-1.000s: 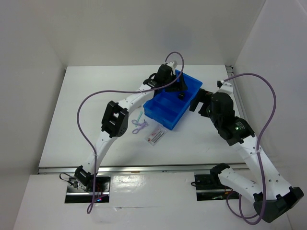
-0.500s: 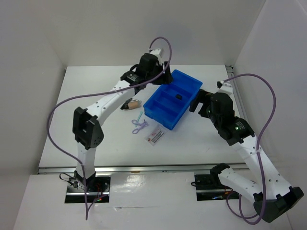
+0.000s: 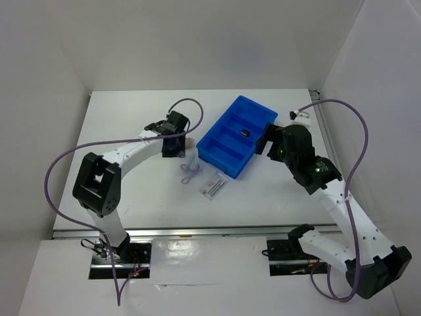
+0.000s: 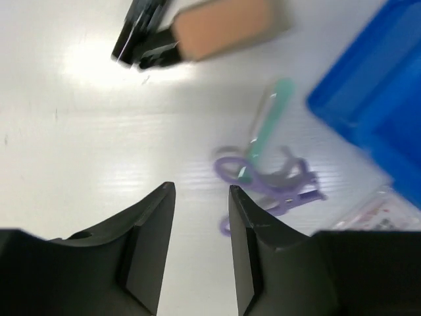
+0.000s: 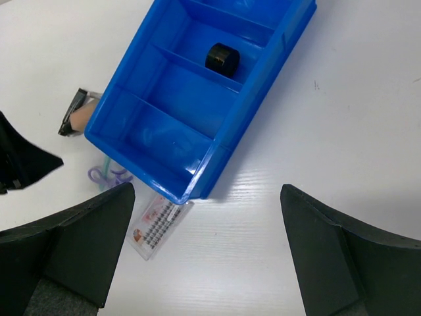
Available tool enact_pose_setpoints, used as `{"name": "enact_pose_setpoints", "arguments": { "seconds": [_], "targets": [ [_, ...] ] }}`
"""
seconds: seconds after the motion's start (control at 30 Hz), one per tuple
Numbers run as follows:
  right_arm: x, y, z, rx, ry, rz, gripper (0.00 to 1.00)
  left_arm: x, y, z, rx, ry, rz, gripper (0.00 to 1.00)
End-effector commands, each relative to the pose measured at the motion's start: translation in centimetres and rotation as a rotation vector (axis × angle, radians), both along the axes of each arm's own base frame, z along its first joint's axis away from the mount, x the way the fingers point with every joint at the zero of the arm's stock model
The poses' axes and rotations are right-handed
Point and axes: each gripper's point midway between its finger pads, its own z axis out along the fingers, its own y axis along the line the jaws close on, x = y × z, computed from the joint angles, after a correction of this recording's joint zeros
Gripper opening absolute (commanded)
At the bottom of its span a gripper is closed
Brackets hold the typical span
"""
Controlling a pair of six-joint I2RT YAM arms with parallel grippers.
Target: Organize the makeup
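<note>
We see our left hand, narrow and empty, nearest the tan stick, which lies crosswise just right of it.

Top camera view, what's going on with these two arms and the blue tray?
The left pincer hangs part-open and empty over the tan-and-black piece and the lilac looped tool, left of the blue tray. The right pincer hangs wide open beside the tray, holding nothing. One tiny dark piece sits in the tray; the white packet lies outside.
</note>
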Motion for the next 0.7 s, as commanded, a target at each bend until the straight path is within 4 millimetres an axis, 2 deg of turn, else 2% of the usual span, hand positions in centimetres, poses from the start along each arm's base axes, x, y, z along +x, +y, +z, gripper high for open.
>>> {"name": "enact_pose_setpoints", "arguments": {
  "seconds": [0.0,0.07,0.1,0.2,0.3,0.33,0.37,0.43,0.47,0.53,0.6,0.63,0.67],
  "targets": [
    [0.9,0.7,1.2,0.04,-0.046,0.012,0.99,-1.9,0.9,1.1,-0.073,-0.005,0.038,0.5],
    [0.9,1.0,1.4,0.049,-0.054,0.021,0.99,-2.3,1.3,0.4,-0.126,0.014,0.055,0.5],
    [1.0,1.2,1.1,0.05,-0.043,0.032,0.99,-3.2,1.2,-0.6,-0.165,0.051,0.061,0.5],
    [1.0,1.7,0.8,0.056,-0.029,0.052,0.99,-2.7,1.4,-1.1,-0.227,0.053,0.096,0.54],
    [1.0,1.7,0.7,0.056,-0.029,0.052,0.99,-2.4,0.5,-1.8,-0.312,0.076,0.102,0.61],
    [1.0,1.7,0.7,0.056,-0.029,0.052,0.99,-2.4,-0.4,-1.5,-0.365,0.083,0.092,0.65],
    [1.1,1.8,0.5,0.052,-0.02,0.052,0.99,-2.1,-0.5,-2.3,-0.375,0.1,0.107,0.72],
    [1.1,1.9,0.5,0.056,-0.018,0.06,0.99,-1.9,-0.5,-3.2,-0.384,0.118,0.156,0.73],
    [1.1,1.9,0.5,0.056,-0.018,0.06,0.99,-0.7,-0.3,-2.6,-0.392,0.097,0.178,0.73],
    [1.1,1.9,0.5,0.056,-0.018,0.06,0.99,0.3,-0.1,-3.1,-0.372,0.087,0.22,0.7],
    [0.9,1.8,0.2,0.052,-0.009,0.06,0.99,1.6,0.0,-2.1,-0.358,0.06,0.232,0.7],
    [0.9,1.8,0.2,0.052,-0.009,0.06,0.99,2.0,0.2,-2.6,-0.336,0.065,0.245,0.7],
    [0.9,1.8,0.2,0.052,-0.009,0.06,0.99,3.0,0.5,-1.8,-0.307,0.042,0.25,0.71]
  ]
}}
